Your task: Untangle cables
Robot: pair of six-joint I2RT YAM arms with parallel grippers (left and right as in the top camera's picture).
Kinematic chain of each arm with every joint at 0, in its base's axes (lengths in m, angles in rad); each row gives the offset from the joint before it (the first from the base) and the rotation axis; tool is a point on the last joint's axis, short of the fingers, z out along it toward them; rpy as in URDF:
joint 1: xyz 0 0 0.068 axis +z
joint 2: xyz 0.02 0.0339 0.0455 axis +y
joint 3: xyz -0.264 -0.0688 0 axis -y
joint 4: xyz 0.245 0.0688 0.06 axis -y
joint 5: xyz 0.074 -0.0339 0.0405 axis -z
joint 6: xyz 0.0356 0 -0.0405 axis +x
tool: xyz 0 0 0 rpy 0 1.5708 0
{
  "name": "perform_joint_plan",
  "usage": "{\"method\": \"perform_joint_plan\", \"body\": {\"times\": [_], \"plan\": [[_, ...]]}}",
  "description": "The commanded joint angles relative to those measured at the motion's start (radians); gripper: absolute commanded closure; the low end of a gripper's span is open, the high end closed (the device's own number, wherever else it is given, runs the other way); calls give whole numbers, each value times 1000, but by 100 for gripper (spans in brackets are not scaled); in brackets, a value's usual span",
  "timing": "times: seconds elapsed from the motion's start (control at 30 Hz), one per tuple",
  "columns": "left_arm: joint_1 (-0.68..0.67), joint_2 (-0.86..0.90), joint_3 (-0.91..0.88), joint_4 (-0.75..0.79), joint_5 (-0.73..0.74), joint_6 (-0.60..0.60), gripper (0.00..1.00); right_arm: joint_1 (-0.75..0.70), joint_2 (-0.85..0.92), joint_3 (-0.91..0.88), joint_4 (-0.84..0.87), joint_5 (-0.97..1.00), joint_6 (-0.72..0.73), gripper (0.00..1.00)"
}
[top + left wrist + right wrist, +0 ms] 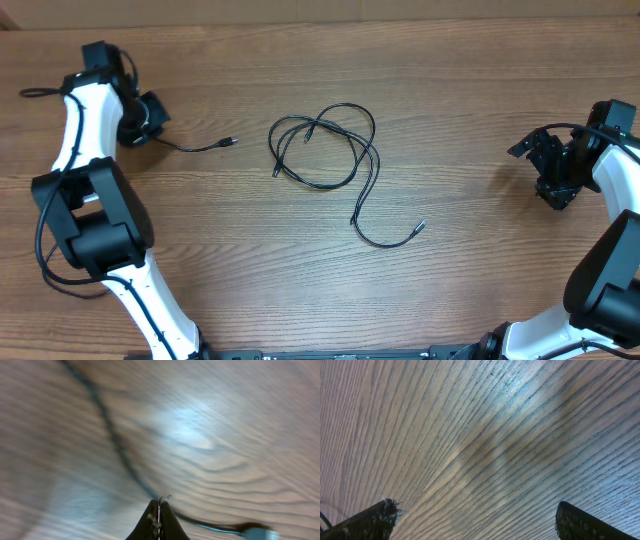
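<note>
A tangle of thin black cables lies looped at the table's middle, with a silver-tipped tail ending at the lower right. A separate short black cable runs from my left gripper rightward to its plug. In the left wrist view the jaws are shut, and this blurred cable passes right at their tips, its plug end to the right. My right gripper is open and empty at the far right; in its wrist view the jaws are over bare wood.
The wooden table fills the overhead view. Thicker black wires run along both arm bases, one looping at the far left. The left arm's body covers the lower left.
</note>
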Motion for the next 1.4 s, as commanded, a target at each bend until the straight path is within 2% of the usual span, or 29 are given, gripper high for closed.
{"method": "perform_joint_plan", "body": {"times": [0.0,0.33,0.53,0.73,0.9,1.0,1.13,1.27,1.37], "plan": [[-53,5,-2,25,53,-28,96,-1,-16,24,5,8,3,0],[-190,5,-175,148,-167,-29,94,-1,-16,24,5,8,3,0],[-187,5,-258,141,-311,-30,94,-1,-16,24,5,8,3,0],[-145,5,-264,72,-499,-101,95,-1,-16,24,5,8,3,0],[-106,5,-264,63,-484,-98,92,-1,-16,24,5,8,3,0],[-98,5,-264,54,-455,-95,96,-1,-16,24,5,8,3,0],[-108,4,-246,32,-411,-68,96,-1,-16,24,5,8,3,0],[-137,-4,-146,-51,-412,-66,96,-1,-16,24,5,8,3,0],[-176,-5,16,-161,-349,-66,96,-1,-16,24,5,8,3,0]]}}
